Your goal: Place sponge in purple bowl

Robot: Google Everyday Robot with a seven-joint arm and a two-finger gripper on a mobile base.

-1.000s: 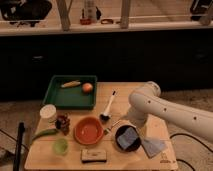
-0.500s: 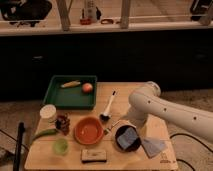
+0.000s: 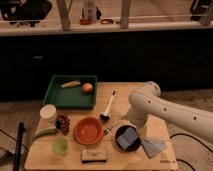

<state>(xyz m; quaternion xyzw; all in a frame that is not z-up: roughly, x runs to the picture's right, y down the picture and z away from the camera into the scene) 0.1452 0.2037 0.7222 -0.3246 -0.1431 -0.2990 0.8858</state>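
The sponge point(image 3: 129, 136) lies in the purple bowl point(image 3: 121, 144), at the table's point(image 3: 150, 162) five o'clock, with the orange bowl point(image 3: 89, 130) at the purple bowl's nine o'clock. The cloth point(image 3: 154, 147) sits at its three o'clock. The gripper point(image 3: 123, 123) hangs just above the bowl at its twelve o'clock; its grip I cannot tell.

This looks like an office kitchenette or break room used as a robot test space: a long dark counter point(image 3: 105, 30) runs along the far wall (small items sit on top), with a wooden table point(image 3: 165, 162) of dishes nearby. The gripper point(image 3: 121, 123) hangs over that table.
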